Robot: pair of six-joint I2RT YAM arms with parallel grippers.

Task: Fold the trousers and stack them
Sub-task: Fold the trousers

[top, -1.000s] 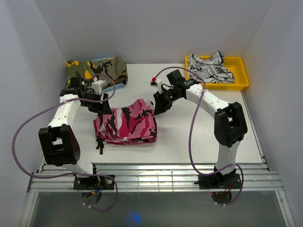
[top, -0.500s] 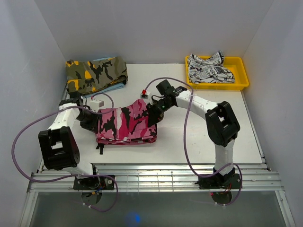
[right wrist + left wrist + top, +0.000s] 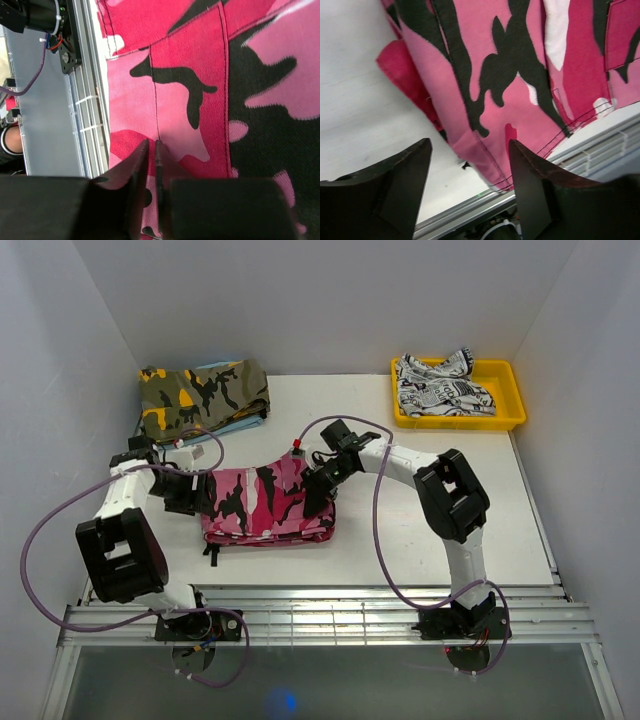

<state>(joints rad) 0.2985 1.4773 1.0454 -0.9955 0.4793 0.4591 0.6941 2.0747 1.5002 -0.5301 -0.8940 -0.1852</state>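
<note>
The trousers (image 3: pixel 265 502), in pink, white and black camouflage, lie folded in a compact bundle at the middle of the table. My left gripper (image 3: pixel 197 492) is at their left edge. In the left wrist view it (image 3: pixel 470 145) is open and holds nothing, with the trousers' (image 3: pixel 510 75) hem just beyond the fingertips. My right gripper (image 3: pixel 316 490) is over their right edge. In the right wrist view it (image 3: pixel 151 142) is shut, its tips close above or on the cloth (image 3: pixel 200 75), with no fold seen between the fingers.
An olive-and-orange camouflage garment (image 3: pixel 205 395) lies folded at the back left on something light blue. A yellow tray (image 3: pixel 508 405) at the back right holds a white garment with black print (image 3: pixel 440 385). Metal rails (image 3: pixel 320 615) run along the near edge. Walls enclose three sides.
Both grippers have moved lower at the trousers, toward the near edge of the table and slightly left. The bundle now lies flatter.
</note>
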